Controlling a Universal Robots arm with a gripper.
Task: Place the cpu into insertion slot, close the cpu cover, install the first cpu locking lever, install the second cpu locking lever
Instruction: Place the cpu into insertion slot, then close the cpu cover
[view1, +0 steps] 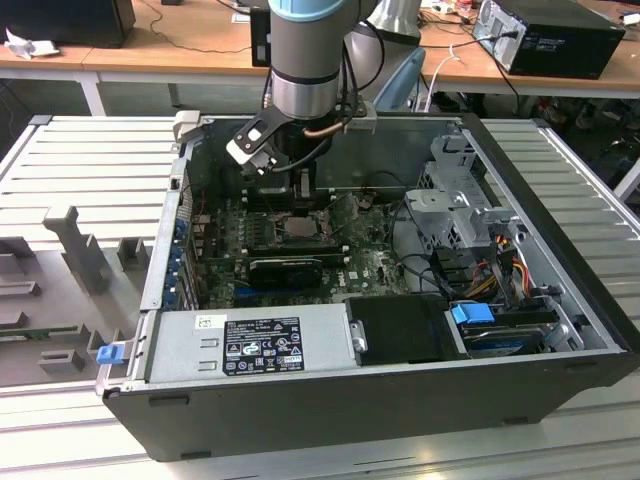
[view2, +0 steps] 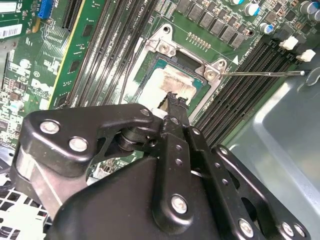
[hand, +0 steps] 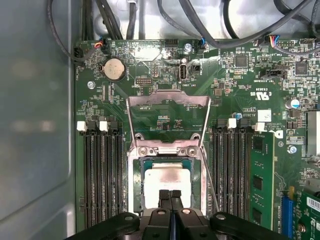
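Peering into the open case (view1: 350, 410), we find the gripper (hand: 170, 194), fingertips (hand: 164, 196) pressed together, at the cpu (hand: 167, 180) seated on the motherboard (hand: 240, 85) between the memory slots (hand: 102, 175), the cpu cover (hand: 150, 97) flipped open beside it.

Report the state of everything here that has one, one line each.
hand: shut, tips over the cpu.
cpu: lying in its socket, top uncovered.
cpu cover: open, tilted up off the cpu.
locking lever: unlatched, jutting out sideways.
computer case: open, side panel off.
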